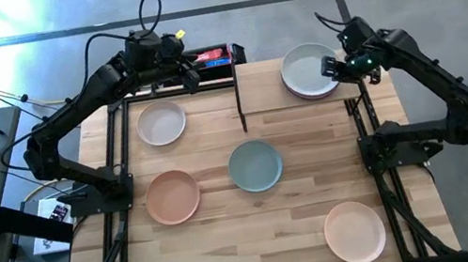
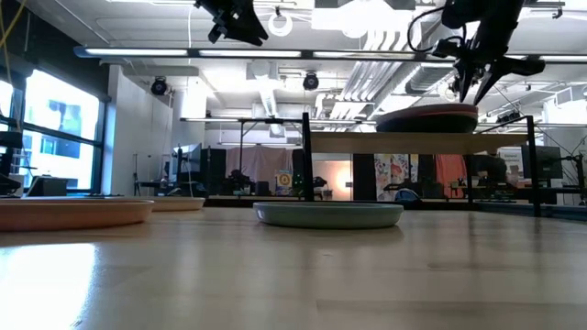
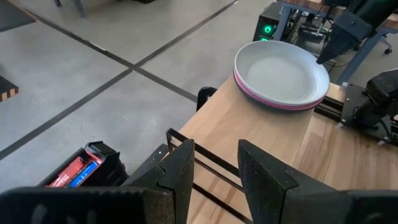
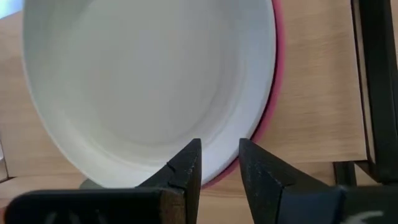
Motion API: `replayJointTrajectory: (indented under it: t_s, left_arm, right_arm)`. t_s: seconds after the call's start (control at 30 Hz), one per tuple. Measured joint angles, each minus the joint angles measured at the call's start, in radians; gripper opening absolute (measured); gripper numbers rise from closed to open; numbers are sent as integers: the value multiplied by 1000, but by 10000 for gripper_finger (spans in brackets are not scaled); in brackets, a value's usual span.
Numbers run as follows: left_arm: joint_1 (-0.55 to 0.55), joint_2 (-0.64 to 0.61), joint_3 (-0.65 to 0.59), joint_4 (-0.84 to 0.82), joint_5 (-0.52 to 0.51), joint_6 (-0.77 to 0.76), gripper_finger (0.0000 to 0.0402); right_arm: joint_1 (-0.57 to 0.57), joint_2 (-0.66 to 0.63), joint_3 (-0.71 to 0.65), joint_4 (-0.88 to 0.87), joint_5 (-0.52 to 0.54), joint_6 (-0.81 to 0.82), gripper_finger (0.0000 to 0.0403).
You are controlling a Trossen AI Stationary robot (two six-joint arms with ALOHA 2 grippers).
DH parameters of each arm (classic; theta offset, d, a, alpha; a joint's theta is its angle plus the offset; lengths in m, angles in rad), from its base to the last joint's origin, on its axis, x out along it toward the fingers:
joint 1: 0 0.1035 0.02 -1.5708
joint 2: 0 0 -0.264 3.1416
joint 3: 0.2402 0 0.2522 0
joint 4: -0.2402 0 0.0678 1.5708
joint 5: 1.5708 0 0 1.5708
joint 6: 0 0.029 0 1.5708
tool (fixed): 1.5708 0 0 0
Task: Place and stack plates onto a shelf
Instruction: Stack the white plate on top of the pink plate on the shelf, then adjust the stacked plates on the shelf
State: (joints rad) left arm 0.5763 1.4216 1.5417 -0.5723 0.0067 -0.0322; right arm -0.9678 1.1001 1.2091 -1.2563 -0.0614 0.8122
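A stack of plates [image 1: 308,72] rests on the right end of the light-wood shelf [image 1: 263,90]. Its top plate is white [image 4: 143,81], and a pink rim [image 4: 273,99] shows beneath it. My right gripper [image 1: 338,67] is open at the stack's right rim, fingers pointing down [image 2: 475,96]. My left gripper [image 1: 190,73] is open and empty, raised beyond the shelf's left end [image 3: 216,168]. On the tabletop lie a white plate [image 1: 161,123], a peach plate [image 1: 172,197], a sage green plate [image 1: 254,166] and a cream plate [image 1: 355,232]. My right gripper stands open over the right rim of the stack [image 4: 221,165], coming from above. One finger [image 4: 186,168] is over the white plate and the other [image 4: 255,171] is outside the rim. I cannot tell whether the fingertips touch the rim.
The shelf's left half [image 3: 249,137] is bare wood, and its black frame post [image 1: 240,101] stands at the left end. A black tray with red items [image 1: 212,56] sits past the table's far edge. Bare tabletop [image 1: 280,237] lies between the loose plates.
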Motion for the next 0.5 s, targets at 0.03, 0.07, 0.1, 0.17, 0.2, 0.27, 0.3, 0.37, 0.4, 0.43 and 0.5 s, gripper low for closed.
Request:
replayJointTrajectory:
  t_s: [0.03, 0.07, 0.1, 0.17, 0.2, 0.27, 0.3, 0.37, 0.4, 0.43, 0.5]
  left_arm:
    - [0, 0, 0, -2, 0, 0, 111]
    - [0, 0, 0, -5, 0, 0, 111]
    - [0, 0, 0, -6, 0, 0, 111]
    - [0, 0, -5, -4, 0, 0, 111]
    - [0, 0, -8, -7, 0, 0, 111]
    - [0, 8, -8, -9, 0, 0, 111]
    - [0, 14, -8, -10, 6, 0, 111]
    - [0, 28, -8, -15, 11, 0, 111]
    - [0, 35, -8, -15, 11, 0, 111]
    - [0, 40, -8, -14, 11, 0, 111]
    - [0, 51, -8, -13, 11, 1, 111]
  right_arm:
    - [0, -2, 0, 0, -3, 3, 92]
    - [0, -7, 0, 0, -9, 10, 92]
    - [0, -15, 0, 0, -19, 19, 92]
    - [0, -31, 0, 0, -22, 22, 92]
    - [0, -40, 0, 0, -22, 26, 92]
    - [0, -55, 0, 4, -23, 35, 92]
    - [2, -61, 0, 10, -28, 36, 92]
    - [19, -65, 0, 36, -48, 36, 92]
    - [33, -64, 0, 55, -58, 37, 92]
    - [52, -63, 0, 80, -64, 44, 92]
    - [101, -61, 0, 138, -67, 65, 92]
